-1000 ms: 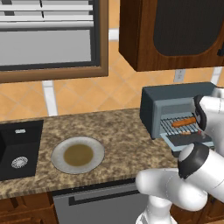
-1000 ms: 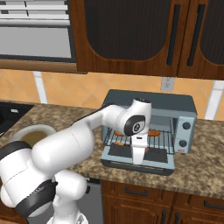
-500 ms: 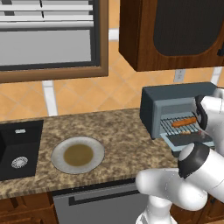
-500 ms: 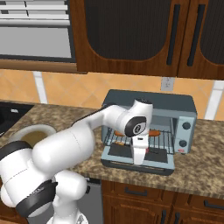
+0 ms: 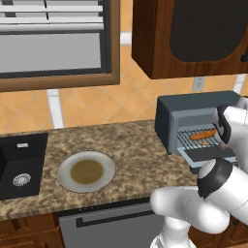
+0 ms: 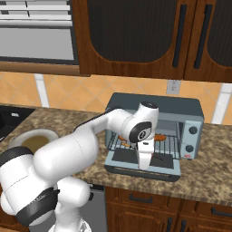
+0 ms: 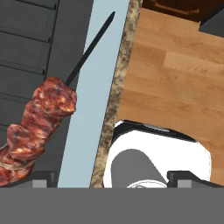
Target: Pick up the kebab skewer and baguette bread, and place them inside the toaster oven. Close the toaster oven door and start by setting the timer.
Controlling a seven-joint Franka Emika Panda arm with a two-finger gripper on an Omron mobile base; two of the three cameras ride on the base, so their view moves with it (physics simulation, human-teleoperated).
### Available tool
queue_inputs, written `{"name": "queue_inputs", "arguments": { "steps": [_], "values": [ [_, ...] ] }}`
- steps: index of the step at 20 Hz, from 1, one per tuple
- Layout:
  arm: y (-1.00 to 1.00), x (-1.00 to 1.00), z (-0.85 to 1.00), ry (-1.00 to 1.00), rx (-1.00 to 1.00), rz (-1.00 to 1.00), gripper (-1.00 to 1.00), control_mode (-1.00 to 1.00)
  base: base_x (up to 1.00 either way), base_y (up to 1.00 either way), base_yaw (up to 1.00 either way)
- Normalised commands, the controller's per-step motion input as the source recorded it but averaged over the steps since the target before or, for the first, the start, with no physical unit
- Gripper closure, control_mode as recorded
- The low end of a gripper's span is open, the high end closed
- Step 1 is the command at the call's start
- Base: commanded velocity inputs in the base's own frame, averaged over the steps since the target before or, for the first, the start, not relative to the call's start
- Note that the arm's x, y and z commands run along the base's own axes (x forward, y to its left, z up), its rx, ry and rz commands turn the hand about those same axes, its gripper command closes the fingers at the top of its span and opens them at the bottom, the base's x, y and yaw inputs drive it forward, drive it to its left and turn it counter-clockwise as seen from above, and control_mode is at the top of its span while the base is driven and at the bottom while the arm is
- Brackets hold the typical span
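Observation:
The toaster oven (image 6: 190,111) stands on the counter with its door (image 6: 122,156) dropped open flat. The baguette bread (image 6: 160,137) (image 5: 203,134) lies on the wire rack inside. My gripper (image 6: 144,166) points straight down over the open door, jaws wide apart and holding nothing. In the hand view the kebab skewer (image 7: 39,124), red-brown meat chunks on a dark stick, lies below and just beside my left fingertip (image 7: 41,177); its pointed end reaches across the door's grey frame (image 7: 94,100). The gripper (image 7: 113,177) is open there too.
A round plate (image 5: 86,171) sits on the granite counter (image 5: 131,145) left of the oven, and a black sink (image 5: 22,164) lies further left. Dark wood cabinets (image 6: 136,36) hang above. The oven's two knobs (image 6: 194,130) are on its right front.

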Motion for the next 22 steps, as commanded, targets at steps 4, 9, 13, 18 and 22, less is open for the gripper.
{"name": "queue_inputs", "arguments": {
  "steps": [4,9,13,18,22],
  "values": [
    [0.0,0.01,-0.15,-0.05,0.0,0.02,-1.0,-1.0,0.0,0.0,0.0],
    [0.01,0.04,-0.26,0.0,0.0,0.01,-1.0,-1.0,0.0,0.0,0.0],
    [0.01,0.24,-0.03,-0.02,0.0,0.01,-1.0,-1.0,0.0,0.0,0.0],
    [0.0,0.31,0.0,-0.03,0.0,0.01,-1.0,-1.0,0.0,0.0,0.0],
    [0.0,0.3,0.03,-0.03,0.0,0.01,-1.0,-1.0,0.0,0.0,0.0]
  ]
}}
